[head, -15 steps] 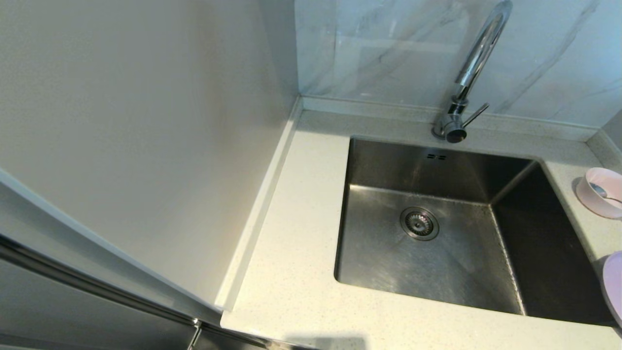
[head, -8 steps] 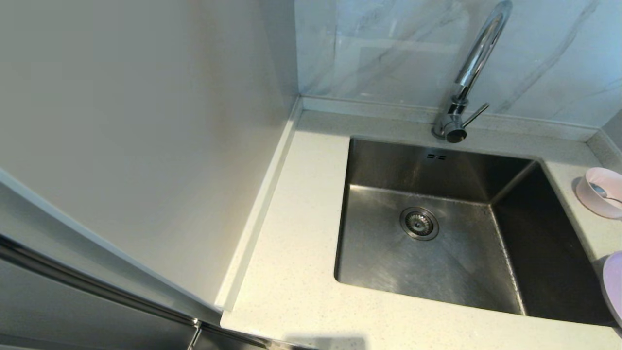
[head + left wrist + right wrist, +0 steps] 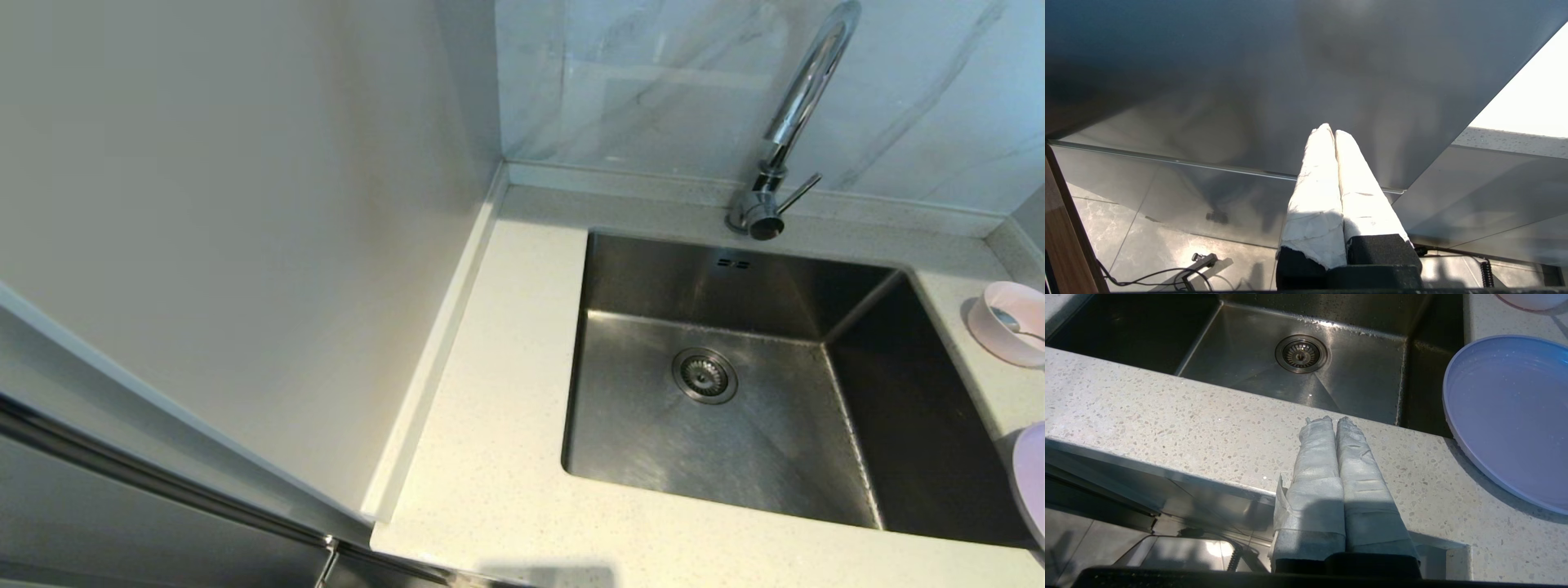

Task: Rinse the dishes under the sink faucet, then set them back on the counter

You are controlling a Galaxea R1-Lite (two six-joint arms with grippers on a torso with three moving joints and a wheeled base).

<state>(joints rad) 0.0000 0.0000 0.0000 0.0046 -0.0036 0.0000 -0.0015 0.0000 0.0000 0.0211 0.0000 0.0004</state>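
The steel sink [image 3: 718, 425] lies in the cream speckled counter [image 3: 490, 457], its drain [image 3: 704, 376] dry, with the chrome faucet [image 3: 796, 106] behind it. On the counter right of the basin sits the pink bowl [image 3: 1011, 322] with the spoon [image 3: 1012, 321] in it. Nearer me the lavender plate [image 3: 1511, 412] rests at the counter's right edge. My right gripper [image 3: 1332, 420] is shut and empty, hovering at the counter's front edge, left of the plate. My left gripper [image 3: 1329, 130] is shut and empty, low beside a grey cabinet panel. Neither gripper shows in the head view.
A tall pale panel [image 3: 229, 245] walls off the counter's left side. White veined marble [image 3: 653, 82] backs the faucet. Cabinet fronts [image 3: 1229, 102] and tiled floor with cables [image 3: 1167, 261] lie below the counter.
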